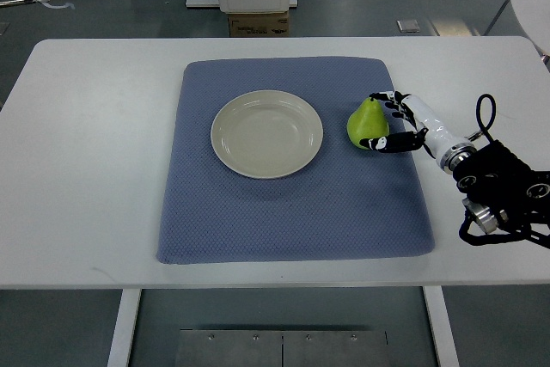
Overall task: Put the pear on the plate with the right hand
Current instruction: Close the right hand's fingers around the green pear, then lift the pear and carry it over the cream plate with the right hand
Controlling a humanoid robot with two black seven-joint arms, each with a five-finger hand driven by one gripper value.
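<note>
Reaching in from the right edge of the frame, the right robot hand (397, 124) is sitting right of center, and I am seeing its dark fingers (384, 97) curling around the green pear (365, 123). One set of fingertips is wrapping over the fruit's upper side near the stem, while another digit is pressing against its lower right side, so the hand is closing on the pear from the right. I cannot tell whether the fruit is lifting clear or resting on the surface under it.

The pear is sitting over the right part of the blue mat (292, 212), stem pointing toward the top of the frame, just beside the plate (267, 134) but not touching it. I am seeing a narrow strip of mat between the two. The plate is lying bare near the middle of the mat, slightly toward the upper half.

The mat is covering the central area of the white counter (86, 169). The arm's white forearm and black wrist cabling are trailing off toward the lower right.
</note>
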